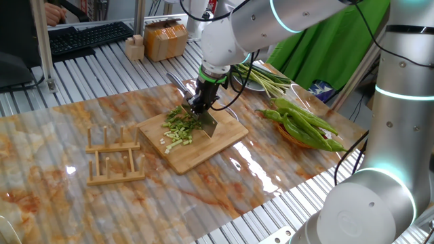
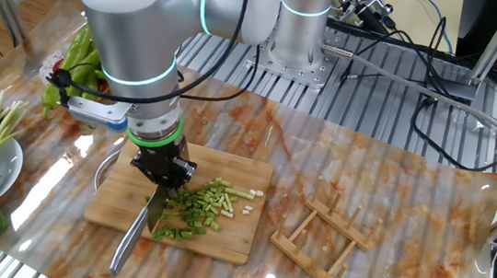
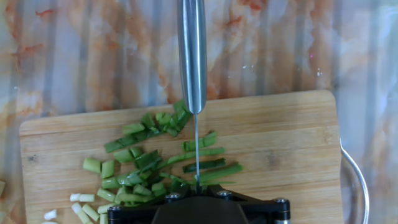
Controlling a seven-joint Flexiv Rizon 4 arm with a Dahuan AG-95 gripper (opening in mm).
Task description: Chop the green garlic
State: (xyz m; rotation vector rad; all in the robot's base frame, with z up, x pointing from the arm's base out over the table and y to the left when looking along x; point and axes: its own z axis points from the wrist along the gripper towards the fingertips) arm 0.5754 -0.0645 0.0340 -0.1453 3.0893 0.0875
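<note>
Your claw (image 2: 166,177) is pointing straight down, pinching a knife (image 2: 140,229) whose blade is standing among the green garlic (image 3: 155,163) bits scattered on the wooden cutting board (image 3: 292,137) on the marbled tabletop (image 1: 61,135), seemingly touching the board

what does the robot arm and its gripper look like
The arm is made of thick, rounded silver-grey segments with glowing teal light rings at the joints. Black cables loop along its outside. A white block with a blue edge sits at the wrist. The gripper is small, black and boxy, much narrower than the arm above it.
</note>
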